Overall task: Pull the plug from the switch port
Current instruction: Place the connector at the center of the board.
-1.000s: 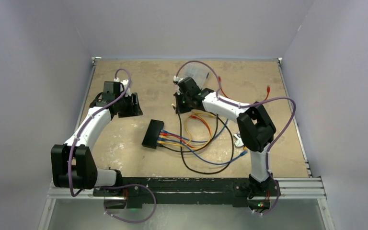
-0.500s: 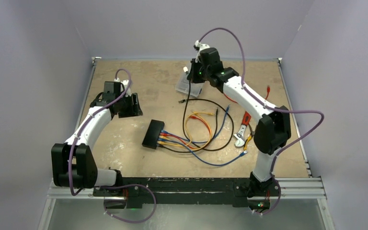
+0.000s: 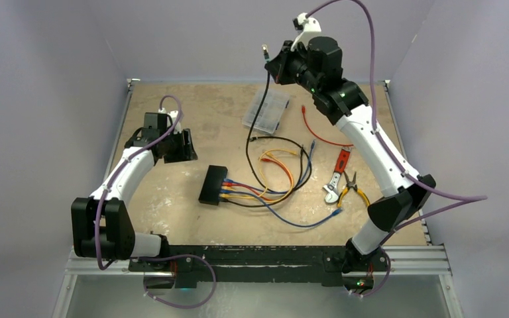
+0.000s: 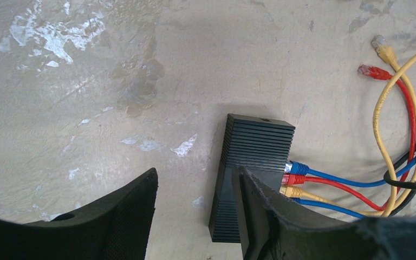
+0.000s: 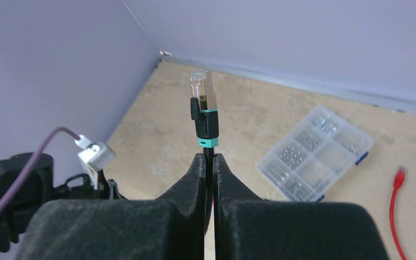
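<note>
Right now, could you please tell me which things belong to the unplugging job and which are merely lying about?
Job: switch; black cable, its plug held up off the table; coloured cables plugged into the switch.
Lying about: clear compartment case; loose red cable; wrench; pliers.

Switch (image 4: 260, 141): black, ribbed top. Plug (image 5: 205, 111): black body, teal band, clear tip, on a black lead (image 3: 263, 83). Socketed ends: blue (image 4: 299, 168), red (image 4: 291, 179), yellow (image 4: 291, 191). Desk (image 4: 86, 108): tan, pale blotches. Case (image 5: 314, 157): clear. Pliers (image 3: 352, 191): yellow grips.
</note>
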Controlling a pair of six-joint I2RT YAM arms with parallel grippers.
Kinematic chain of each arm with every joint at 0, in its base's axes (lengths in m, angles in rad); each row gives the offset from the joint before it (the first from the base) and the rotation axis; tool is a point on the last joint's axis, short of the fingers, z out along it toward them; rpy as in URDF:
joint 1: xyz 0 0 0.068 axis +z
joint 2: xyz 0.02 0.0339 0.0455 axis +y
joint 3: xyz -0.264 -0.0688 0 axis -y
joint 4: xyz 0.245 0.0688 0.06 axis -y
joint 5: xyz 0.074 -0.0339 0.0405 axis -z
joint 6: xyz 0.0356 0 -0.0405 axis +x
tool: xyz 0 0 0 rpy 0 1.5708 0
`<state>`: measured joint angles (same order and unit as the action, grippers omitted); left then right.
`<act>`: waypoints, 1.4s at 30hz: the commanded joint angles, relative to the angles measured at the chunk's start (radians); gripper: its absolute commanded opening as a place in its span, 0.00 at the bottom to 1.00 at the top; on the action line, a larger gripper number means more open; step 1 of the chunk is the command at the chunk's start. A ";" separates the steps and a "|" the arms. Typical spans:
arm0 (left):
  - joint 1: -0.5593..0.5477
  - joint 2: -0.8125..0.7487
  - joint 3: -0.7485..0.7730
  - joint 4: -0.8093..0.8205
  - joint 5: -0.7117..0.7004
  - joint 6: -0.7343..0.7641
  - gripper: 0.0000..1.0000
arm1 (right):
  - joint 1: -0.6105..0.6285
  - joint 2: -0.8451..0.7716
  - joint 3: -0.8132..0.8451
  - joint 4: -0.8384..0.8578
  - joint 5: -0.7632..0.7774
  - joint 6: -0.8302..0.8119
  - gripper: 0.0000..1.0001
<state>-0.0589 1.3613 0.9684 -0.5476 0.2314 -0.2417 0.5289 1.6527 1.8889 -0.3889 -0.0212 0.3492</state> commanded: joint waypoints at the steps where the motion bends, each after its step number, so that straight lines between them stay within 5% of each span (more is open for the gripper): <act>1: 0.005 0.006 0.006 0.014 0.014 0.022 0.52 | -0.007 -0.037 0.108 0.038 -0.007 0.001 0.00; 26: 0.005 0.016 0.004 0.017 0.030 0.022 0.52 | -0.008 -0.109 0.383 0.130 -0.029 0.064 0.04; 35: 0.005 0.029 0.004 0.017 0.037 0.022 0.52 | -0.015 -0.094 0.001 0.163 -0.067 0.093 0.04; 42: 0.004 0.035 0.004 0.017 0.042 0.023 0.52 | -0.040 0.020 -0.253 0.198 -0.257 0.145 0.06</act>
<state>-0.0589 1.3922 0.9684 -0.5472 0.2565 -0.2417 0.5003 1.6192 1.7172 -0.2176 -0.1463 0.4622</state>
